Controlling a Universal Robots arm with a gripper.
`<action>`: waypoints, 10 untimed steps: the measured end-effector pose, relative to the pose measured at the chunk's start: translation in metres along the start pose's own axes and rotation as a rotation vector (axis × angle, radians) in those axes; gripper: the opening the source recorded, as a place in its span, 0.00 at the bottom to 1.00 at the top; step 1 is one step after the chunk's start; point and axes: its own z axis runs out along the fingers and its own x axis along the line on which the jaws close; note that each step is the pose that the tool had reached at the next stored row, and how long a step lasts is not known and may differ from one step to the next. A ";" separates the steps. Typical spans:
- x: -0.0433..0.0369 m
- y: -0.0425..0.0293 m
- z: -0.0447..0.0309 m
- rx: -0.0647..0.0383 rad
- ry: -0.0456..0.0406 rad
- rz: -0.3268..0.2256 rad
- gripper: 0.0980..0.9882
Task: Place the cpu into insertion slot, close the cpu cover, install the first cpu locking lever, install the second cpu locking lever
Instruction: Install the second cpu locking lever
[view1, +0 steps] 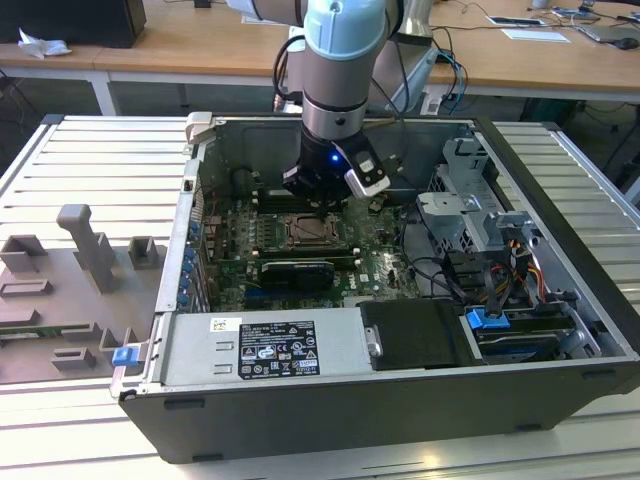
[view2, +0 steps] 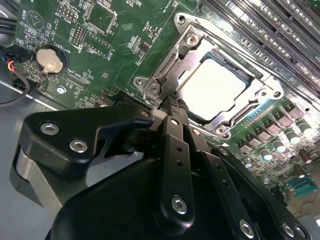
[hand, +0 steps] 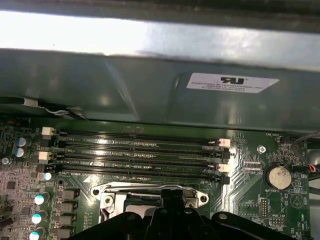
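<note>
Inside the open computer case, the cpu (view2: 212, 87) sits in the insertion slot (view2: 239, 75) with the cpu cover (view2: 187, 47) down over its edges. The gripper (view2: 172, 107), fingers pressed together and empty, hovers above the cover; whether either locking lever is fastened cannot be told.

Near edge of the cpu cover (view2: 165, 90) hidden behind the gripper (view2: 172, 107) in the second wrist view. Insertion slot (hand: 135, 207) largely masked in the first wrist view, cut off at the frame's edge.
</note>
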 end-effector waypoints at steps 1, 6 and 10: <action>0.0000 -0.0004 0.0000 0.000 -0.0001 0.000 0.01; 0.0000 -0.0004 -0.0052 0.000 0.0000 0.000 0.01; -0.0004 0.0019 -0.0205 0.000 -0.0001 0.000 0.01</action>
